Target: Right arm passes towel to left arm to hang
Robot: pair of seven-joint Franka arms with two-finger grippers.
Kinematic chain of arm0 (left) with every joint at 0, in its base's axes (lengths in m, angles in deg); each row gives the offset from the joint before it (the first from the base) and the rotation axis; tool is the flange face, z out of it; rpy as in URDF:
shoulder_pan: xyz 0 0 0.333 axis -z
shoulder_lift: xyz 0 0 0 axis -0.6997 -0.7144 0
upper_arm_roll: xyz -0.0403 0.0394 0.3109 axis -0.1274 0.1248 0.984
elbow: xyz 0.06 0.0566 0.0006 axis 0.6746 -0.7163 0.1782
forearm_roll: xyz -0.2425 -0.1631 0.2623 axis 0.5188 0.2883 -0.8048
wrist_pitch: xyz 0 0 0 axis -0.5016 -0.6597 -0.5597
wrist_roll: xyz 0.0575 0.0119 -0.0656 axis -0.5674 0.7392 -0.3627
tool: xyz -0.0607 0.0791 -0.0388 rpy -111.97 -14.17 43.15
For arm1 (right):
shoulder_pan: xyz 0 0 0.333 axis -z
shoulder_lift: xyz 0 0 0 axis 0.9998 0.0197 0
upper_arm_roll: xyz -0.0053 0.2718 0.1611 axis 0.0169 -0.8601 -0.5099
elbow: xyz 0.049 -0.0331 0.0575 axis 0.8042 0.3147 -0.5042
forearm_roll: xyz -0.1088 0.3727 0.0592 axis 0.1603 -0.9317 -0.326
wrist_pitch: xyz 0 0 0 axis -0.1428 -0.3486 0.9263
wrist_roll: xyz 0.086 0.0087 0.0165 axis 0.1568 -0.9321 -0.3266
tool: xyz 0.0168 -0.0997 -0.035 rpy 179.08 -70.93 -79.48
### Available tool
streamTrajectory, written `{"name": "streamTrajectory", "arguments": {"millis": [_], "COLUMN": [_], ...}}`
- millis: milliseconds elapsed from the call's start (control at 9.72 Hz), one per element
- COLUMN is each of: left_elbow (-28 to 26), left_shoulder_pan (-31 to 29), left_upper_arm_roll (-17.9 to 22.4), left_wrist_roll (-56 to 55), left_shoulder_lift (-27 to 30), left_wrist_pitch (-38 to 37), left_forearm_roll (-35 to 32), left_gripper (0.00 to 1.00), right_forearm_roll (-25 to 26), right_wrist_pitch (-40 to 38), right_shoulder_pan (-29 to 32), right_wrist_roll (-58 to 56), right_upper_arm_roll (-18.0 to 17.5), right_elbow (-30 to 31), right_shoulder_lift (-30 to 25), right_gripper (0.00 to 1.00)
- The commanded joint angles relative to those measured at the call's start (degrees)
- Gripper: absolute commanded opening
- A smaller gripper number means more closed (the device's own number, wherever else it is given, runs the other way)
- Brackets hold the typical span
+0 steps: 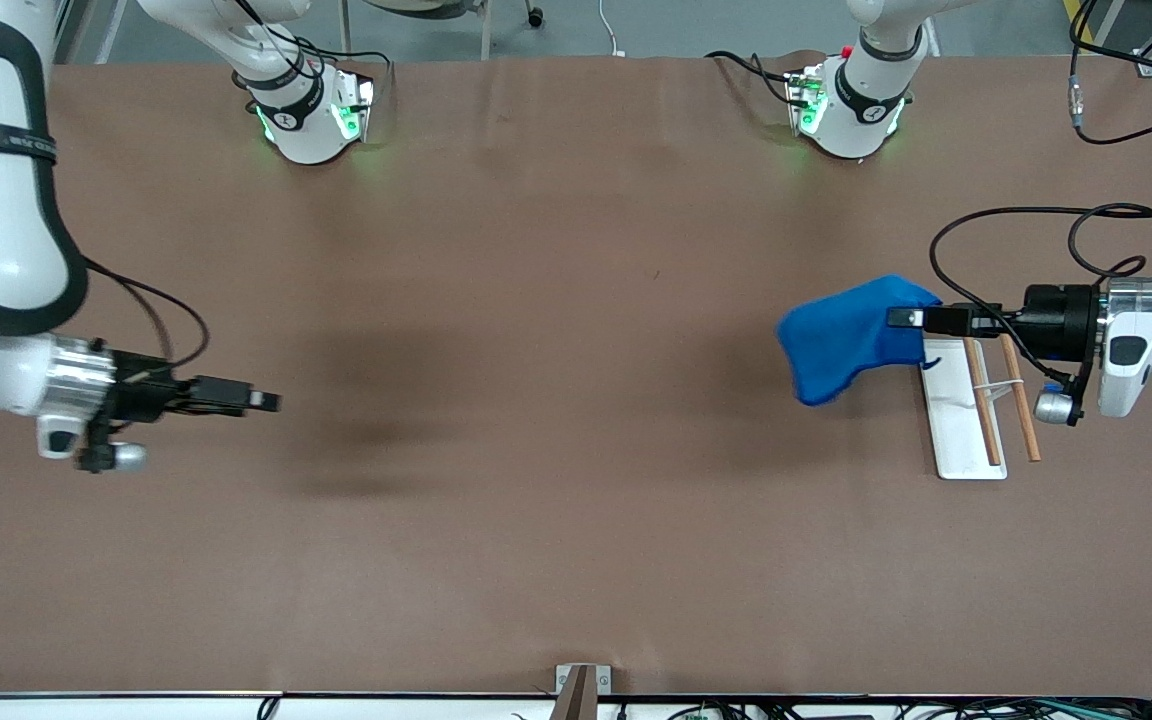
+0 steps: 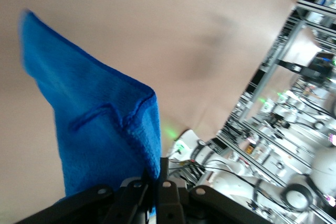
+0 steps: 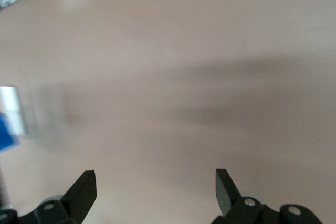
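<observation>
From the front camera, the left arm's black two-finger gripper (image 1: 904,319) sits at about three o'clock on the brown table (image 1: 556,560), up in the air, its fingers pinched together on one edge of the small bright blue fuzzy towel (image 1: 846,340). The cloth hangs from the fingertips and spreads away from the claw toward nine o'clock, its lowest corner drooping toward seven o'clock. Directly under the gripper body stands a white flat-based rack with two thin wooden rails (image 1: 971,410); the towel's edge just overlaps the rack's corner in this view. The right arm's black two-finger gripper (image 1: 266,401) waits at about nine o'clock over bare table, well apart from the towel.

In the left wrist view, the left gripper (image 2: 156,182) is clamped on a folded corner of the towel (image 2: 89,124), which fans out from the fingers toward eleven o'clock, showing its darker stitched edge.

In the right wrist view, the right gripper (image 3: 156,182) has its fingers spread wide with nothing between them; a sliver of the blue towel (image 3: 6,132) shows at nine o'clock.
</observation>
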Motion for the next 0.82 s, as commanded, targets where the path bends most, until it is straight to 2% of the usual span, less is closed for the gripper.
{"name": "streamTrajectory", "arguments": {"millis": [0, 103, 206, 309, 411, 617, 720], "left_elbow": [-0.4, -0.1, -0.1, -0.1, 0.0, 0.5, 4.1], "left_shoulder_pan": [-1.0, -3.1, -6.0, -6.6, -6.9, -6.6, -6.6], "left_upper_arm_roll": [0.0, 0.4, 0.4, 0.6, 0.6, 0.6, 0.6], "left_wrist_roll": [-0.3, -0.4, -0.4, -0.4, -0.3, 0.6, 0.8], "left_shoulder_lift": [-0.3, -0.5, -1.0, -1.0, -1.2, -3.4, -5.2], "left_wrist_pitch": [0.9, 1.0, 1.0, 1.0, 0.9, 0.9, 0.8], "left_forearm_roll": [-10.0, -12.8, -13.1, -13.3, -16.3, -21.8, -23.5], "left_gripper": [0.00, 0.00, 0.00, 0.00, 0.00, 0.00, 0.00], "right_forearm_roll": [20.3, 26.3, 27.1, 27.5, 27.7, 28.3, 28.6], "right_wrist_pitch": [0.2, -0.2, -0.3, -2.3, -6.4, -14.3, -17.8], "right_shoulder_pan": [-0.8, -0.8, -0.3, 0.9, 1.7, 4.6, 4.8], "right_wrist_roll": [7.1, 8.8, 12.6, 12.9, 12.8, 12.8, 13.6], "right_upper_arm_roll": [-0.6, -0.7, -0.3, 0.2, 0.4, 1.4, 1.4], "right_elbow": [0.8, 0.0, -0.5, -0.5, -0.6, -8.4, -11.9], "right_shoulder_lift": [-7.0, -8.9, -11.0, -13.5, -15.8, -16.5, -16.4], "right_gripper": [1.00, 1.00, 1.00, 1.00, 1.00, 1.00, 1.00]}}
